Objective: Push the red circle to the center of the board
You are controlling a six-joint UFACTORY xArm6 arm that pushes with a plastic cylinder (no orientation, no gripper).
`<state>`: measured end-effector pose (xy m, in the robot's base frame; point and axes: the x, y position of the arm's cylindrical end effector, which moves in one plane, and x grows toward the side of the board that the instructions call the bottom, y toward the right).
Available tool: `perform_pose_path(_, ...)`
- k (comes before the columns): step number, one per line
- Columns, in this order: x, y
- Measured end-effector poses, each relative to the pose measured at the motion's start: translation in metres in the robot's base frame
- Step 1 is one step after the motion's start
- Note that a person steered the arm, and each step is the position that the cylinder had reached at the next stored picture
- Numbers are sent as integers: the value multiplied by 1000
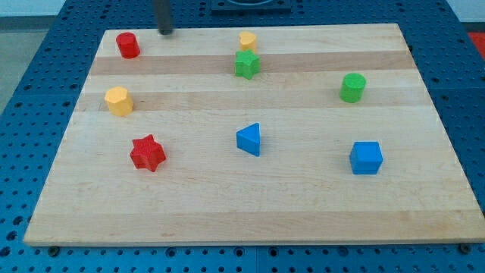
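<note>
The red circle (127,45) stands near the board's top left corner. My tip (164,32) is at the board's top edge, a short way to the right of the red circle and slightly higher in the view, not touching it. The wooden board (250,205) fills most of the view.
A yellow block (248,39) sits just above a green star (246,64) at the top middle. A green cylinder (352,87) is at the right. A yellow hexagon (118,100) and a red star (147,153) are at the left. A blue triangle (249,139) and a blue cube (366,158) lie lower.
</note>
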<state>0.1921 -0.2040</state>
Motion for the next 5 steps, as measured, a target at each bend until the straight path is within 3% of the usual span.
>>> perform_pose_path(1,-1,-65)
perform_pose_path(2,-1,-84)
perform_pose_path(3,47,-83)
perform_pose_path(5,67,-49)
